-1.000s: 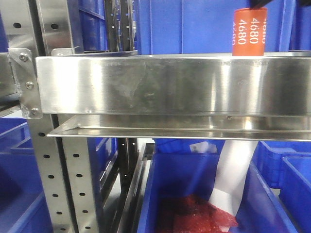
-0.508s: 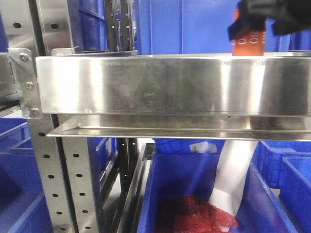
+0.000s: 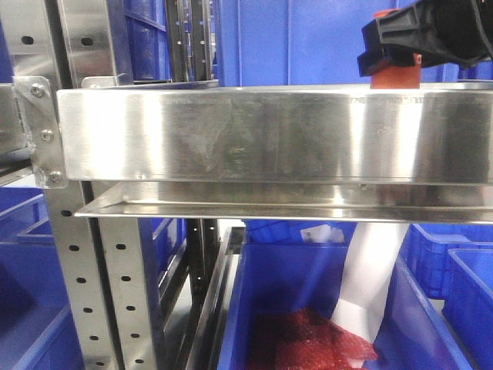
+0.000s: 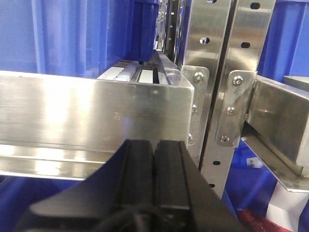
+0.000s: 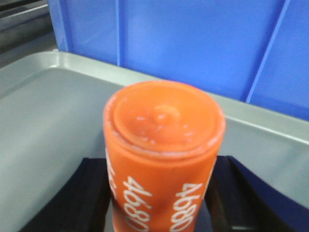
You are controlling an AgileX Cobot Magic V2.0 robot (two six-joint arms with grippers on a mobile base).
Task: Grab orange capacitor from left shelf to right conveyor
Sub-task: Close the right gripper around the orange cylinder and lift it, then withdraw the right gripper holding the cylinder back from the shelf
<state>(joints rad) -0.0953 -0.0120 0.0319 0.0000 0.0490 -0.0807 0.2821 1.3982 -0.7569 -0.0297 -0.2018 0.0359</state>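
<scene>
The orange capacitor (image 5: 164,125) stands upright on the left shelf (image 5: 43,111), white "4680" running down its side. My right gripper (image 5: 161,193) is shut on it, a black finger against each side. In the front view the gripper (image 3: 393,58) covers the capacitor's upper part, and only an orange strip (image 3: 394,77) shows above the shelf's tall steel lip (image 3: 231,131). My left gripper (image 4: 154,159) is shut with nothing in it, hanging in front of a shelf lip (image 4: 87,106). The right conveyor is out of view.
Blue plastic bins (image 3: 308,38) stand close behind the capacitor; their wall (image 5: 193,43) shows across the top of the right wrist view. Below the shelf a blue bin (image 3: 254,308) holds red material and a white sheet (image 3: 373,270). Perforated steel uprights (image 3: 100,270) stand at the left.
The right gripper came down from the top right over the capacitor, first covering its top and now flanking its upper half. The capacitor still stands in the same spot on the shelf.
</scene>
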